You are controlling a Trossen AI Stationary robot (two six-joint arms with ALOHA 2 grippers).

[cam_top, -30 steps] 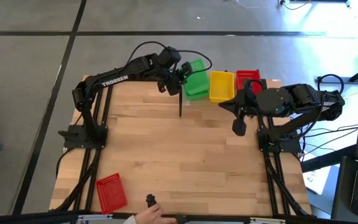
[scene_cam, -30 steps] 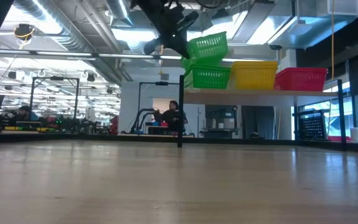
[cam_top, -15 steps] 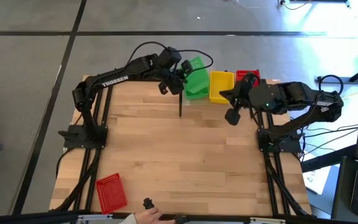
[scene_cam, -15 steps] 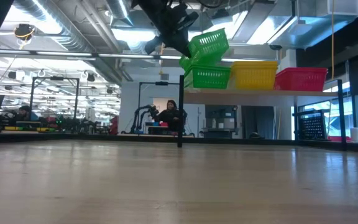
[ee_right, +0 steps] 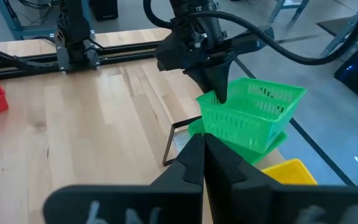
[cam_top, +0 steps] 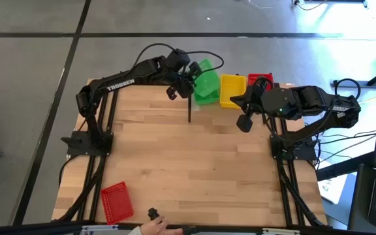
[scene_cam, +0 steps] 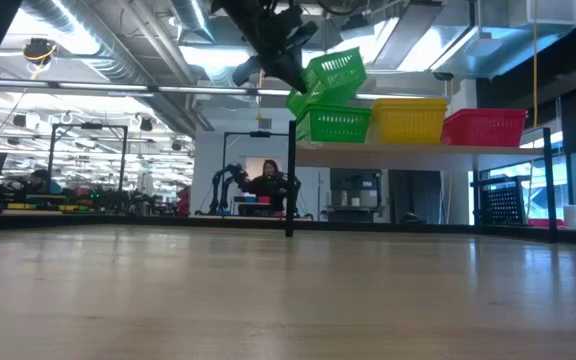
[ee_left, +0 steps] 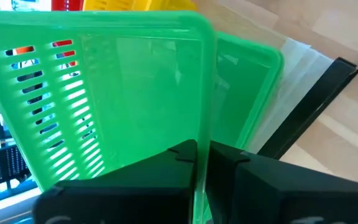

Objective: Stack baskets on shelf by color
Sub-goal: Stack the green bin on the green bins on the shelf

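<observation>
My left gripper point(cam_top: 189, 81) is shut on a green basket point(scene_cam: 334, 72) at the far edge, above the shelf point(scene_cam: 418, 148). That basket is tilted over a second green basket point(scene_cam: 335, 124), which stands on the shelf by its bottom, next to a yellow basket point(scene_cam: 408, 120) and a red basket point(scene_cam: 483, 127). The held basket's low end reaches the lower basket's rim. My right gripper point(cam_top: 243, 123) hangs shut and holds nothing, in front of the yellow basket. Another red basket point(cam_top: 117, 201) lies on the table near the front left corner. My left gripper pinches the upper green basket's end wall at its rim point(ee_left: 204, 127), one finger point(ee_left: 166, 165) inside the basket and the other outside. The fingers slant down from the table's left. The basket is tilted, with the held end low over the lower green basket point(ee_right: 241, 148).
The shelf's thin dark post point(cam_top: 189, 111) stands just in front of my left gripper. A person's hand point(cam_top: 156, 226) with a small dark thing is at the table's near edge. Bare wooden tabletop point(cam_top: 194, 163) lies between the arms.
My left gripper has rolled in place, tipping the green basket further so that its held end sinks toward the lower green basket. My right gripper has moved a little toward the far edge and the table's left, then stopped.
</observation>
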